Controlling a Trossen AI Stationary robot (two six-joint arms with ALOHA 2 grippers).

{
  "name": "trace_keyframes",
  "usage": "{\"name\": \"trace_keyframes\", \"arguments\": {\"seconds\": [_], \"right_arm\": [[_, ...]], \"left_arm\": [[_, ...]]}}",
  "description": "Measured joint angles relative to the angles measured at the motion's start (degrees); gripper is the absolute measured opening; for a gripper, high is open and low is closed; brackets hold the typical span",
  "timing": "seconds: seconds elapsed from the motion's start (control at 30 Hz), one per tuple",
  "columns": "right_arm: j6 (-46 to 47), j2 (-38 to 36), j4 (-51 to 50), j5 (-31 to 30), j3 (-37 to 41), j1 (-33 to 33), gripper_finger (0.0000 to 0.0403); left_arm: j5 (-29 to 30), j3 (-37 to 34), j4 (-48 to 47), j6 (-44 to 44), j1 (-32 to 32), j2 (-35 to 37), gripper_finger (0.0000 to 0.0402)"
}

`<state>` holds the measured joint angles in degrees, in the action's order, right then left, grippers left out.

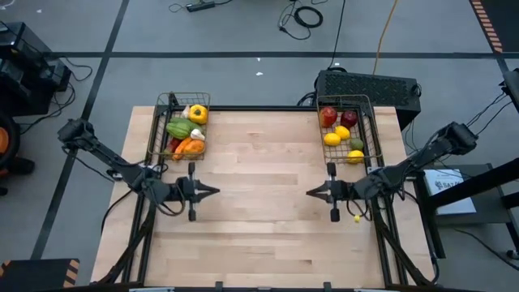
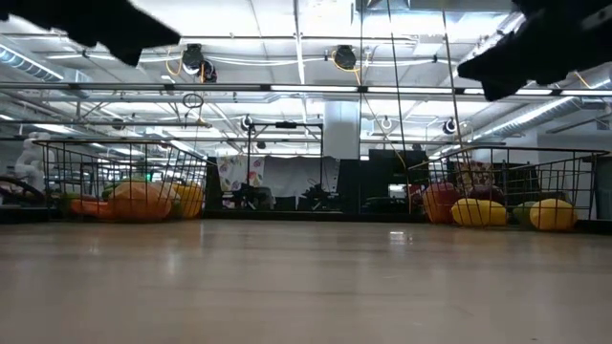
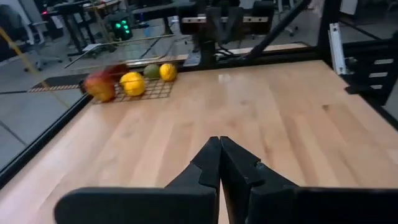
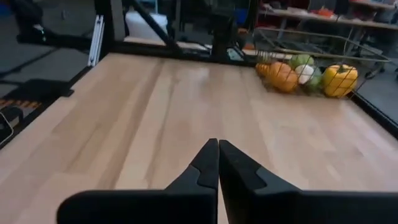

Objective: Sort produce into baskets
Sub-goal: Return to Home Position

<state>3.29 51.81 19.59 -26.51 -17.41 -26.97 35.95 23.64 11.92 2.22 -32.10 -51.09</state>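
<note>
sorting is judged done; the homing step is in hand. the produce (image 1: 197,114) is split between the left basket (image 1: 157,134) at the table's (image 1: 259,243) far left corner and the right basket (image 1: 375,138) at the far right corner. the left gripper (image 1: 215,191) and right gripper (image 1: 309,193) are held over mid-table, tips facing, fingers closed on nothing. next, only parking is called for.

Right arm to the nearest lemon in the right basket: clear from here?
Probably yes. The lemon lies uncovered at the near end of the basket, close beside the shut right gripper. Bare table between; only the wire wall, so come in from above.
</note>
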Motion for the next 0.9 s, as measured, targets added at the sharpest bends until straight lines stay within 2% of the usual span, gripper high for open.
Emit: {"name": "trace_keyframes", "arguments": {"seconds": [0.23,0.4,0.63,0.9], "right_arm": [[-2.3,-9.9,2.5,8.1,6.4,8.2,0.0],[-2.2,-15.9,2.3,14.6,9.7,11.8,0.0],[-0.4,-20.2,2.6,14.9,14.0,13.1,0.0],[0.9,-23.1,2.6,14.8,16.6,13.1,0.0]], "left_arm": [[-4.2,-6.4,-1.9,-1.6,3.7,15.1,0.0004],[-4.7,-8.8,-6.2,-2.0,4.0,25.4,0.0004],[-4.7,-9.0,-14.5,-1.3,4.0,36.7,0.0004],[-6.5,-9.0,-21.7,-1.6,4.0,43.8,0.0004]]}}
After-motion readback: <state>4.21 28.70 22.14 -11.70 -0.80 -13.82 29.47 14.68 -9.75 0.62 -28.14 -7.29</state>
